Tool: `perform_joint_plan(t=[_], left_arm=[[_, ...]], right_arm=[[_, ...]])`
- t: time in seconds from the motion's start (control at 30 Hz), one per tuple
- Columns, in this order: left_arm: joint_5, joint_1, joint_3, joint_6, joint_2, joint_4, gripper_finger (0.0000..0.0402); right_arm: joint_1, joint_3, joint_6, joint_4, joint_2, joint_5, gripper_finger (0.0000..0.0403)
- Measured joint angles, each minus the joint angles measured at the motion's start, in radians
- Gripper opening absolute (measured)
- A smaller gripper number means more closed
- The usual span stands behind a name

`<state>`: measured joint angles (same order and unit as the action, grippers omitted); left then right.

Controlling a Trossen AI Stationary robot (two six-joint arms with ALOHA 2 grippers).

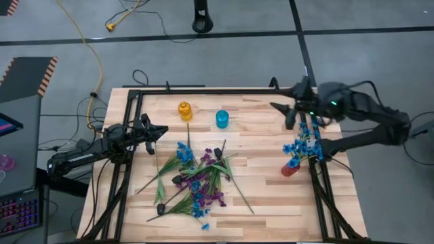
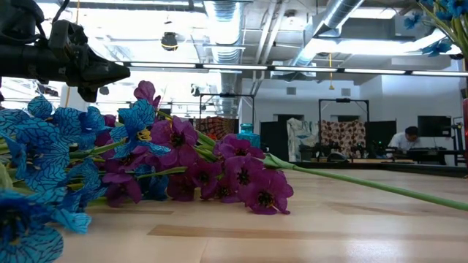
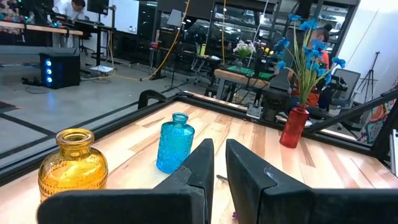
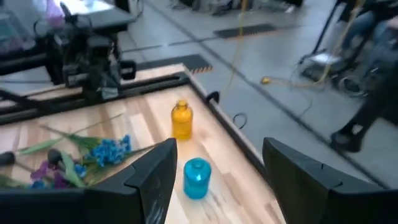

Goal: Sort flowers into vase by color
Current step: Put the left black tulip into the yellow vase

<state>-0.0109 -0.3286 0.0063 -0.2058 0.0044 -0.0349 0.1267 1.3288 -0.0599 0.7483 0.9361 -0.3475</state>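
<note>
Flowers (image 1: pixel 196 179) lie heaped mid-table. The closed left end effector (image 1: pixel 163 130) hovers just beside them. The open right end effector (image 1: pixel 279 108) is well apart.

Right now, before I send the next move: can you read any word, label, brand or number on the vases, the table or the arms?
None readable.
Yellow vase: no label showing.
Blue vase: no label showing.
Red vase: no label showing.
Table: bare wood, no markings.
Background screens in the room: too blurred to read.

1. In the low view, blue flowers (image 2: pixel 36 146) are cut off at the left edge.
2. A red vase (image 2: pixel 465 131) shows only as a sliver at the right edge.
3. A distant person (image 2: pixel 406 139) is too small to make out.
</note>
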Motion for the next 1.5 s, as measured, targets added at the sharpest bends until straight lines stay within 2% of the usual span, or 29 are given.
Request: perform_joint_plan(t=[0.1,0.37,0.47,0.73,1.0,1.17,1.4,1.5], left_arm=[[0.000,0.000,0.000,0.000,0.000,0.001,0.0030],[0.000,0.000,0.000,0.022,0.000,0.001,0.0030],[0.000,0.000,0.000,0.024,0.000,0.001,0.0030],[-0.004,0.000,0.000,-0.012,0.000,0.000,0.0030],[-0.007,0.000,0.000,-0.053,0.000,-0.003,0.0030],[-0.007,0.000,0.000,-0.168,0.000,-0.052,0.0030],[-0.003,0.000,0.006,-0.324,0.000,-0.086,0.0030],[-0.039,0.001,0.021,-0.353,0.004,-0.097,0.0030]], right_arm=[[0.127,-0.014,0.016,0.001,0.024,0.135,0.0265],[0.407,-0.052,0.105,-0.029,0.049,0.409,0.0265],[0.499,-0.075,0.142,-0.036,0.060,0.476,0.0265],[0.685,-0.280,0.192,-0.159,0.086,0.767,0.0265],[0.743,-0.490,0.192,-0.328,0.085,0.830,0.0265],[0.746,-0.574,0.178,-0.408,0.084,0.831,0.0265],[0.745,-0.652,0.169,-0.404,0.084,0.831,0.0265],[0.745,-0.665,0.165,-0.408,0.084,0.829,0.0265]])
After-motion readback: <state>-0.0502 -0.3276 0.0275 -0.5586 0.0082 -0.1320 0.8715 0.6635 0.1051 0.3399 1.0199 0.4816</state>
